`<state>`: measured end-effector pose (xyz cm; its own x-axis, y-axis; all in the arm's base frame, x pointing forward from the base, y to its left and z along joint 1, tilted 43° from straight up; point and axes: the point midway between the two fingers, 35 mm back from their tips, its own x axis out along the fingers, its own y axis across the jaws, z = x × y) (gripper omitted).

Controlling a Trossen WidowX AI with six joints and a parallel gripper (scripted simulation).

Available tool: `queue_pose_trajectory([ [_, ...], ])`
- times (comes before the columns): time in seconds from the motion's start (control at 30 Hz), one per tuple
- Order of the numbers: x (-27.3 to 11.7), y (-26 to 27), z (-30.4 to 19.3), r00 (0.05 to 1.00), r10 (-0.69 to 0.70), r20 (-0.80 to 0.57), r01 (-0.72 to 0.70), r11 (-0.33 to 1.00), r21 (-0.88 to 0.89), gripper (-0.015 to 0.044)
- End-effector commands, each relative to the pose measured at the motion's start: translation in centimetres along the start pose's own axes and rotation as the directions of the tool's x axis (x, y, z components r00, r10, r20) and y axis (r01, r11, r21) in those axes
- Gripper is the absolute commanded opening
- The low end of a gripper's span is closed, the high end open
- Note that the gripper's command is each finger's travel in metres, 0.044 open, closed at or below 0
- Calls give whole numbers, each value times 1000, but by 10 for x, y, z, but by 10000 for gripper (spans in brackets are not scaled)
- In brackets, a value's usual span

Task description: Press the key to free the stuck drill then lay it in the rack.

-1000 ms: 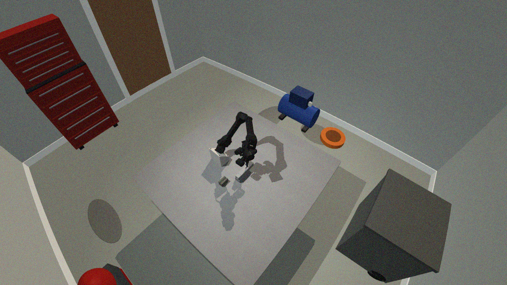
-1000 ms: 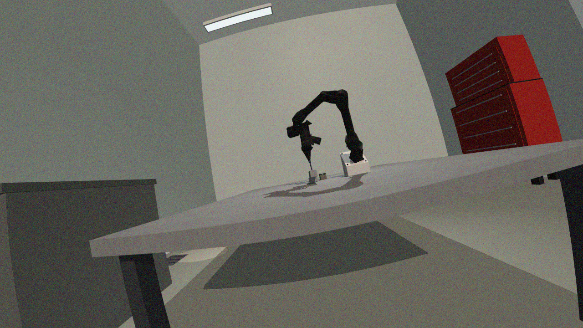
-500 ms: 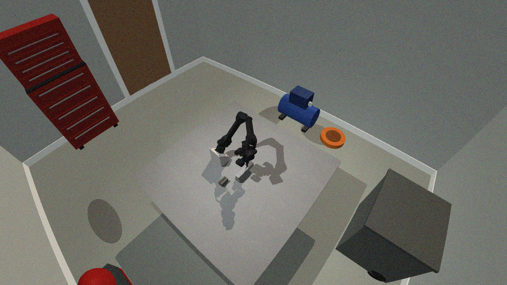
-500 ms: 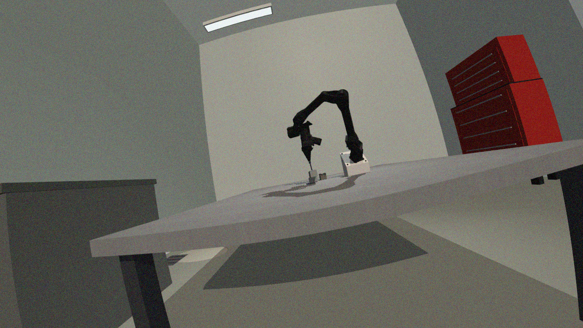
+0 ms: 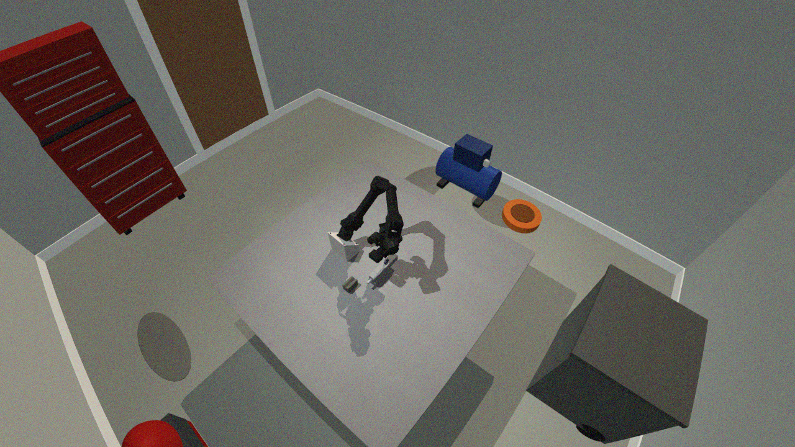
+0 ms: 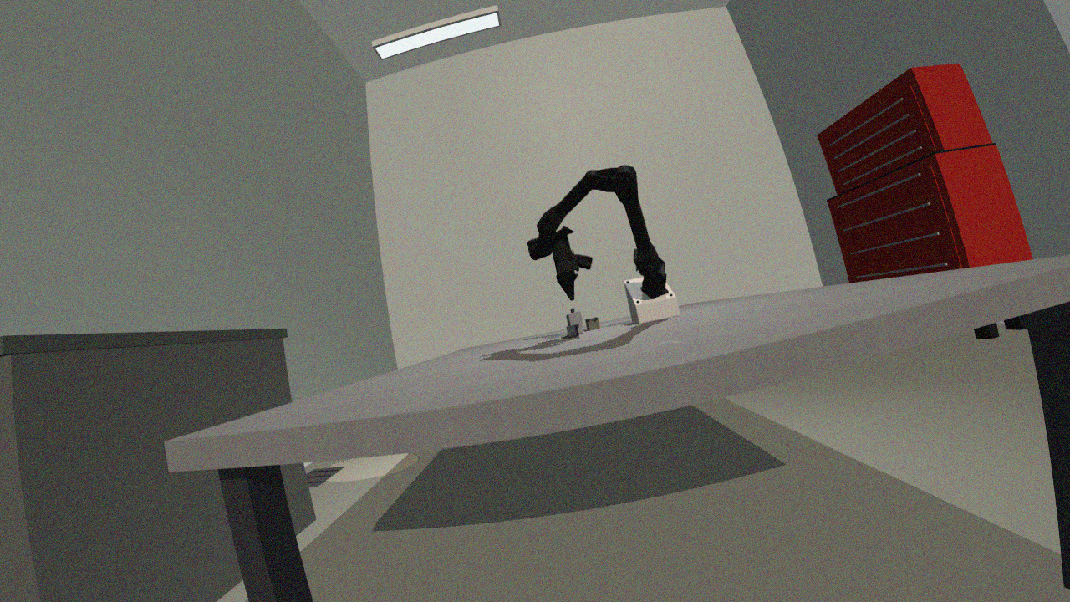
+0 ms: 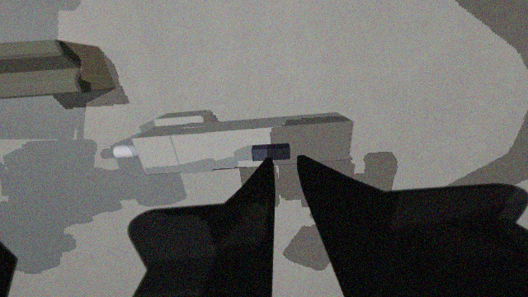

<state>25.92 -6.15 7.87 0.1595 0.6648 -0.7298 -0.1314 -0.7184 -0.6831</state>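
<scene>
A grey, block-like holder (image 5: pixel 382 275) (image 6: pixel 573 318) (image 7: pixel 214 146) lies on the table. The short silver drill (image 7: pixel 124 151) sticks out of its left end in the wrist view. A small dark blue piece, apparently the key (image 6: pixel 572 309) (image 7: pixel 280 152), sits on top of the holder. My gripper (image 6: pixel 571 299) (image 7: pixel 285 162) is slightly open with nothing between its fingers. It points down just above the key, with a small gap in the exterior view. The grooved brown rack (image 5: pixel 349 285) (image 6: pixel 592 323) (image 7: pixel 37 62) stands beside the holder, at the upper left of the wrist view.
The arm's white base box (image 5: pixel 345 248) (image 6: pixel 655 308) stands on the table (image 5: pixel 445 311) (image 6: pixel 449 419) behind the rack and holder. A red tool cabinet (image 5: pixel 111 161), a blue compressor (image 5: pixel 466 172) and an orange ring (image 5: pixel 508 216) stand off the table.
</scene>
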Motion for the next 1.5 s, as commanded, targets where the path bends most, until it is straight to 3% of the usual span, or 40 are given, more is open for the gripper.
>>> queue_pose_trajectory([
  [0.0, -35, 3, -6, 1000, 10, -13, -10, 1000, -4, 184],
  [0.1, -63, 4, -6, 1000, 8, -12, -8, 1000, -4, 263],
  [0.33, -56, 5, -7, 1000, 10, -22, -11, 999, -52, 440],
  [0.43, -53, 14, -9, 1000, 14, -26, -22, 956, -292, 440],
  [0.53, -49, 25, -12, 999, 19, -31, -33, 830, -557, 440],
  [0.67, -43, 39, -16, 999, 25, -36, -43, 557, -829, 440],
  [0.8, -37, 52, -18, 999, 29, -39, -44, 207, -977, 440],
  [1.13, -27, 72, -20, 999, 35, -39, -30, -233, -972, 440],
  [1.47, -18, 91, -21, 998, 38, -48, -14, -621, -783, 440],
])
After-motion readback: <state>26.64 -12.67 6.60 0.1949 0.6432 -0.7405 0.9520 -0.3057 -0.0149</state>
